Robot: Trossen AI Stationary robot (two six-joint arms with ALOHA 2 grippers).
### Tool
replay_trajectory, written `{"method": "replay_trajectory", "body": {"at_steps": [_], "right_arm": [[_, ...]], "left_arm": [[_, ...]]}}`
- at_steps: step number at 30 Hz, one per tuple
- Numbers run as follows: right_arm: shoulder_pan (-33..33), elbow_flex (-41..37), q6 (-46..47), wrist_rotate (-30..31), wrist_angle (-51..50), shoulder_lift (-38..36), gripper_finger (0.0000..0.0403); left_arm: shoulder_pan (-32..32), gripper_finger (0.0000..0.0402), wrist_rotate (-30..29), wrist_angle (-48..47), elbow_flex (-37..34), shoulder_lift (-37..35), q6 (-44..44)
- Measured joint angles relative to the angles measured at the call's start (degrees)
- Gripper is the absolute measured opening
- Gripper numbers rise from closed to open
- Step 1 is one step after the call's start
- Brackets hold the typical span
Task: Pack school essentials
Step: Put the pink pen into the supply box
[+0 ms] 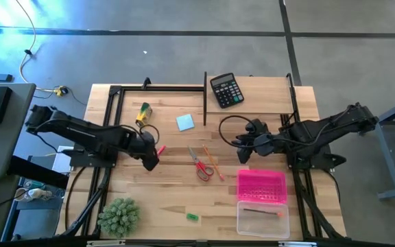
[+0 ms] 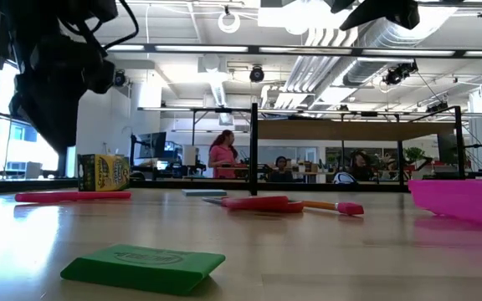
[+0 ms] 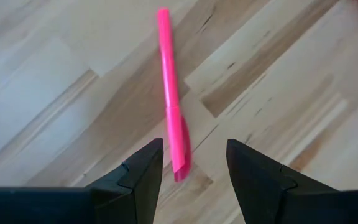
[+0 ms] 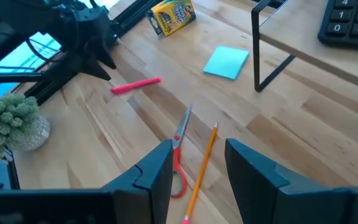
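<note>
Your left tool (image 3: 191,163) hangs released, fingers spread over the slim, smooth red pen (image 3: 171,118) lying on the pale wood-grain counter (image 1: 170,199) left of the scissors (image 1: 201,166), while your right tool (image 4: 197,163) waits released opposite.

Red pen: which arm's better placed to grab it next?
Left. The left gripper is open with the red pen lying below its fingers. The right gripper hangs to the right of the scissors and pencil, farther away.
</note>
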Motion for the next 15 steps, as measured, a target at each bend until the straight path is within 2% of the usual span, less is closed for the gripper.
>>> {"method": "replay_trajectory", "body": {"at_steps": [15], "right_arm": [[-2.7,0.0,-4.6,-3.9,0.0,0.0,0.0138]], "left_arm": [[-0.7,0.0168,0.0,2.6,0.0,11.0,-3.6]]}}
